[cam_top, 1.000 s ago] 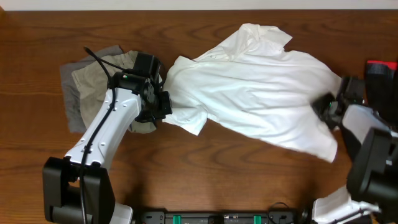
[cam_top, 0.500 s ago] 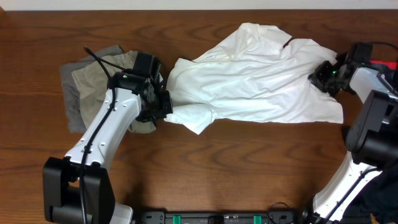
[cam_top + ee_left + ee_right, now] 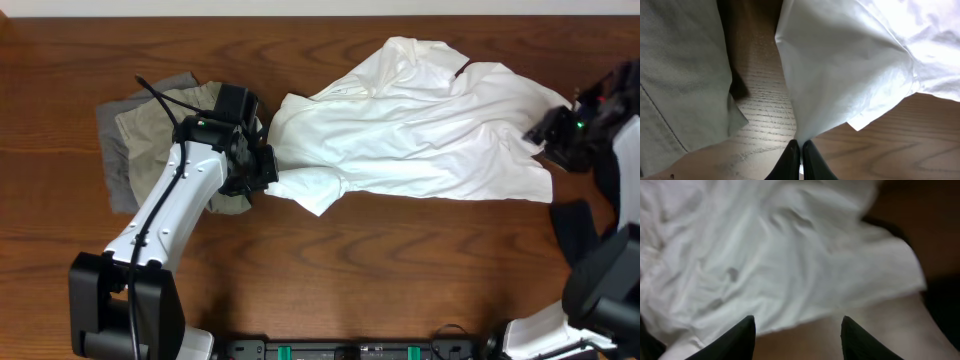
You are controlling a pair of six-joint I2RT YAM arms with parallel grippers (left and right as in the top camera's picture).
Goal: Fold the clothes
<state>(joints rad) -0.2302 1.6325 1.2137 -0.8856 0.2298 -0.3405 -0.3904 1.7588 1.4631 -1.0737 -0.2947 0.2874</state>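
A flat grey fabric garment (image 3: 112, 165) is seen at the upper left of the overhead frame, on a dark brown wooden table (image 3: 380, 280). A crumpled khaki fabric garment (image 3: 165, 115) is laid on top of it.

Just right of that pile, left of centre, the left gripper (image 3: 801, 151) is shown with its jaws pressed together on a pinched edge of a large white cotton T-shirt (image 3: 420, 140). In the left wrist view the black fingertips (image 3: 790, 162) are met at the bottom centre of the frame. The white cloth is drawn away from them in a fan, while the left of that view is filled by the khaki piece.

From the centre to the right of the overhead frame, the T-shirt is spread rumpled across the table, its top edge reaching toward the upper middle and its lower right corner lying flat on the wood.

At the far right edge, the right gripper (image 3: 797, 332) is placed beside the shirt's right hem. In the blurred right wrist view its jaws are held wide apart with nothing clasped between them, and the hem and bare wood are seen beyond. Whether cloth is touched cannot be told.
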